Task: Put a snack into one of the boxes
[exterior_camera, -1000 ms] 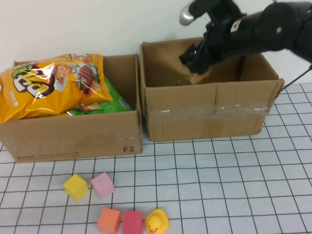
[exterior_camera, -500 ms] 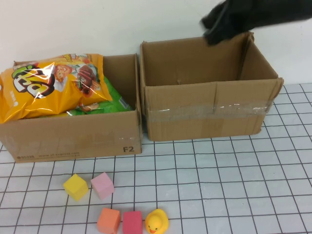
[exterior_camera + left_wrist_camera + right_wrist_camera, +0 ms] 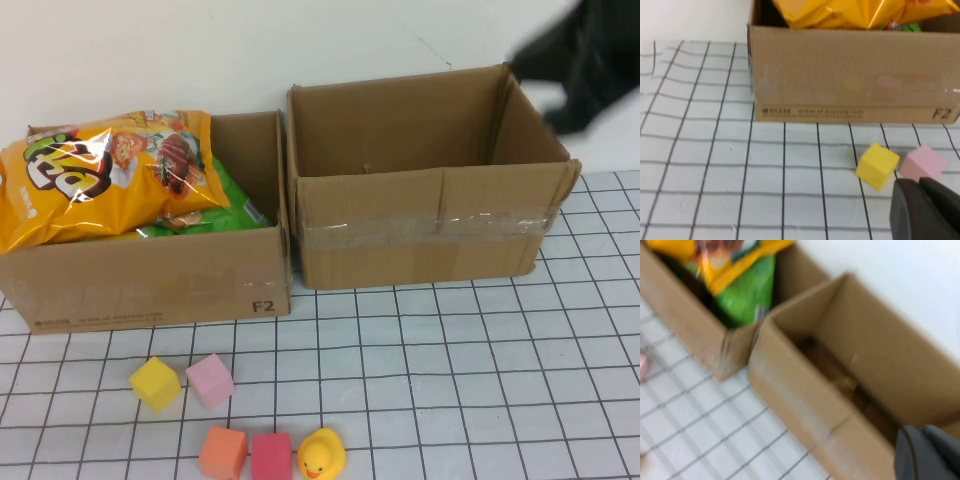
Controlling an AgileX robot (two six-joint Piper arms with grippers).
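A yellow chip bag (image 3: 100, 175) lies on top of a green snack bag (image 3: 225, 205) in the left cardboard box (image 3: 150, 285). The right cardboard box (image 3: 420, 235) is open; in the right wrist view (image 3: 805, 395) a blurred brownish shape (image 3: 840, 377) lies on its floor. My right arm (image 3: 585, 65) is a dark blur above the box's far right corner. My right gripper (image 3: 925, 450) is shut and empty above that box. My left gripper (image 3: 925, 200) is shut and empty, well above the table, in front of the left box (image 3: 850, 85).
On the gridded table in front of the left box lie a yellow block (image 3: 155, 383), a pink block (image 3: 211, 380), an orange block (image 3: 222, 452), a red block (image 3: 271, 456) and a yellow rubber duck (image 3: 321, 455). A white wall stands behind the boxes.
My right arm has risen out of the right box and swung away to the upper right. The boxes, bags and blocks have not moved.
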